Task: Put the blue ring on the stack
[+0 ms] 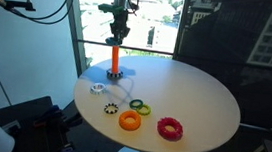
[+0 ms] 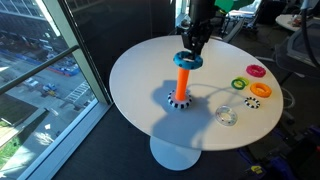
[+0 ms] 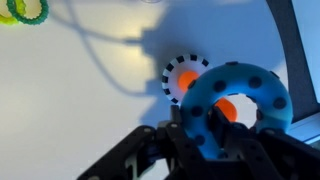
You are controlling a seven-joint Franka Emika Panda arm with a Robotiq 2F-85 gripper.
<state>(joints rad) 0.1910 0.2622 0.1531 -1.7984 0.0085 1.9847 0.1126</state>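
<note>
My gripper (image 3: 207,128) is shut on the blue ring (image 3: 240,76), a teal ring with black spots. It holds the ring right over the top of the stack, the upright orange peg (image 2: 182,80). In the wrist view the peg's orange tip (image 3: 226,108) shows through the ring's hole. The white ring with black marks at the peg's foot (image 3: 178,70) lies below on the white table. In both exterior views the gripper (image 1: 118,34) (image 2: 192,42) hangs straight above the peg (image 1: 114,59), and the blue ring (image 2: 187,60) sits level with the peg's top.
The round white table (image 1: 199,97) stands by a window. Loose rings lie on it: a red one (image 1: 170,129), an orange one (image 1: 131,120), a green one (image 1: 138,107), a small yellow one (image 1: 111,109) and a pale one (image 1: 97,86).
</note>
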